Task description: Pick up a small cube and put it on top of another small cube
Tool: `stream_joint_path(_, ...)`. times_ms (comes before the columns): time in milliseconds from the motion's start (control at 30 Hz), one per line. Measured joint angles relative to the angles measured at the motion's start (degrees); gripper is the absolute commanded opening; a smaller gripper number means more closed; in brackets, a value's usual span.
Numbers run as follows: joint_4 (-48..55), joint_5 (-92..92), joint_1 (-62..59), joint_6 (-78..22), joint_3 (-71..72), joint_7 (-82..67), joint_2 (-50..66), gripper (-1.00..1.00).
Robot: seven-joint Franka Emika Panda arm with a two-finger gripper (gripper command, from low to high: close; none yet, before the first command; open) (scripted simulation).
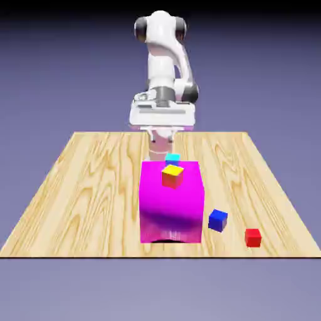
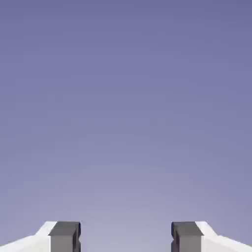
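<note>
Two grey-tipped fingers of the white robot gripper (image 2: 126, 238) stand wide apart, released, with only blue-violet backdrop between them. Small plain solid red cube (image 1: 252, 237) sits on the pale wood-grain table (image 1: 94, 188), near the front edge, right of the small blue cube (image 1: 217, 221) in the exterior view.

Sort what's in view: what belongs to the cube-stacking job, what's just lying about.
For the job:
- small plain red cube
- white two-finger gripper, open

Lying about, unless one is the base cube:
- small blue cube
- orange cube with yellow top
- cyan-topped cube
- big magenta block
</note>
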Motion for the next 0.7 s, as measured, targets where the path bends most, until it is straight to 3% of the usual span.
stream_joint_path(700,30.5,-4.38,22.43,-21.22,1.88,-33.32,43.61,0.0)
